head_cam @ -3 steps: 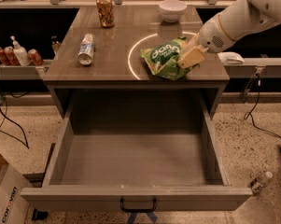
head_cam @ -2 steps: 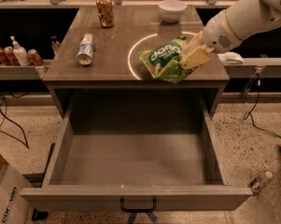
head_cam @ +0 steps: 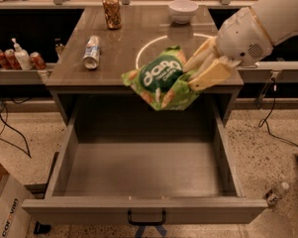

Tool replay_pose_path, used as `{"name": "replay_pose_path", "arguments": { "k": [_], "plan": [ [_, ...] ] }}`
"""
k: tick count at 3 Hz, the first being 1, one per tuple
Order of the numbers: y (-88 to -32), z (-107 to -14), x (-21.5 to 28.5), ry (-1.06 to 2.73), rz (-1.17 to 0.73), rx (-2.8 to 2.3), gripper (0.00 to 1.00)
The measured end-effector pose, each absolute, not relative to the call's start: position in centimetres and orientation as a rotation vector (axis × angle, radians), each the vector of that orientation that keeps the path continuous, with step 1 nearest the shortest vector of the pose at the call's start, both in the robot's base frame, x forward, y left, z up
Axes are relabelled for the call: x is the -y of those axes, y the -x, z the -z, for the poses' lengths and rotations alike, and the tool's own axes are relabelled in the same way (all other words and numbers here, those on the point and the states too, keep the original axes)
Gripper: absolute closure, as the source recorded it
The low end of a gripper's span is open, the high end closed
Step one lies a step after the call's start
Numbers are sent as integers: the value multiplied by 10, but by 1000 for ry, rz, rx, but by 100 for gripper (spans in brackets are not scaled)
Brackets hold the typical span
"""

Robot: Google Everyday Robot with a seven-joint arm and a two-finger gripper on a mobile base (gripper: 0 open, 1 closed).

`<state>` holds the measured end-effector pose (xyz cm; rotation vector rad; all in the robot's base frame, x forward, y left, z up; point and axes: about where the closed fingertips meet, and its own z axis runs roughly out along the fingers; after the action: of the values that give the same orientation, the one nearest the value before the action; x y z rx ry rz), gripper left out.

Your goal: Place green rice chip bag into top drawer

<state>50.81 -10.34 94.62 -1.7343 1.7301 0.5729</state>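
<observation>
The green rice chip bag (head_cam: 161,82), bright green with white lettering, hangs in the air in front of the counter's front edge, above the back of the open top drawer (head_cam: 143,209). My gripper (head_cam: 202,71) comes in from the upper right on a white arm; its cream fingers are shut on the bag's right side. The drawer is pulled fully out toward the camera, a wide grey-brown box with a flat front panel and a small black handle (head_cam: 146,218). Its inside shows nothing in it.
On the counter (head_cam: 138,38) lie a silver can (head_cam: 91,52) on its side at left, an upright brown can (head_cam: 112,11) at the back and a white bowl (head_cam: 183,9). Cans and a bottle (head_cam: 20,58) stand on a left shelf. Cables cross the floor; a cardboard box (head_cam: 2,207) sits lower left.
The gripper has lifted the bag off the counter and carried it left and toward the camera, from the counter's right half to above the open drawer's back.
</observation>
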Motion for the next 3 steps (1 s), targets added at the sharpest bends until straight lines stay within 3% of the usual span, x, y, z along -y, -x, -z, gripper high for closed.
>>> {"name": "replay_pose_path", "arguments": {
  "k": [1,3],
  "plan": [
    [-450,-930,72,1897,-673,-1662,100],
    [-407,-864,45,1974,-800,-1722,100]
  ]
}}
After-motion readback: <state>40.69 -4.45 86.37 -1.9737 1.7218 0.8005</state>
